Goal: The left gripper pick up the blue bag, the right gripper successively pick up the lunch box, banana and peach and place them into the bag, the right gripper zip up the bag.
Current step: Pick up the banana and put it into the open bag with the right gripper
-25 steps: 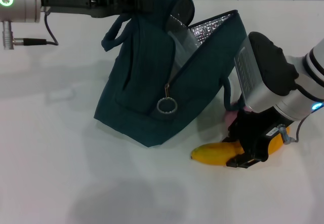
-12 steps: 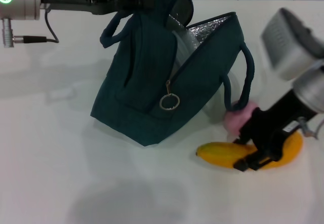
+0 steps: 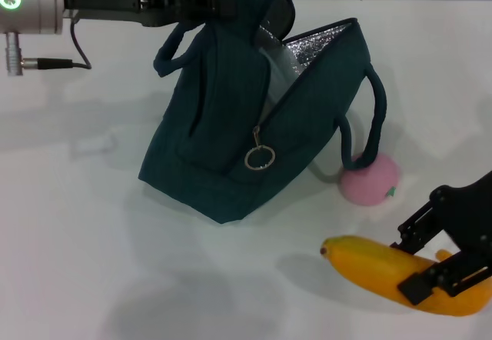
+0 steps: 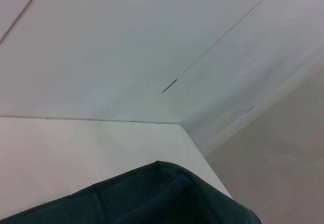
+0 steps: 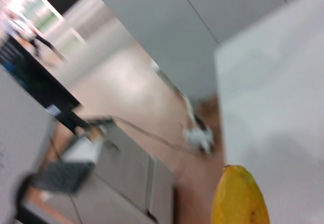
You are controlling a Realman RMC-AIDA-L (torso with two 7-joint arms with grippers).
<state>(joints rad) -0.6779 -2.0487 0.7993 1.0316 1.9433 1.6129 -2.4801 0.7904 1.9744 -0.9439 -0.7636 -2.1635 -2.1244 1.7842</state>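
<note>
White table (image 3: pixel 92 263) | right claw (image 3: pixel 430 267) grips banana (image 3: pixel 384 267), stem toward bag (image 3: pixel 254 117) | left claw (image 3: pixel 204 5) holds bag

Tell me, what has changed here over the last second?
The right gripper shut on the banana and lifted it off the table, carrying it toward the near right corner of the head view. With the arm out of the way, the pink peach beside the bag's handle now shows fully. The left gripper still holds the top of the blue bag, which stays open and barely shifted.
</note>
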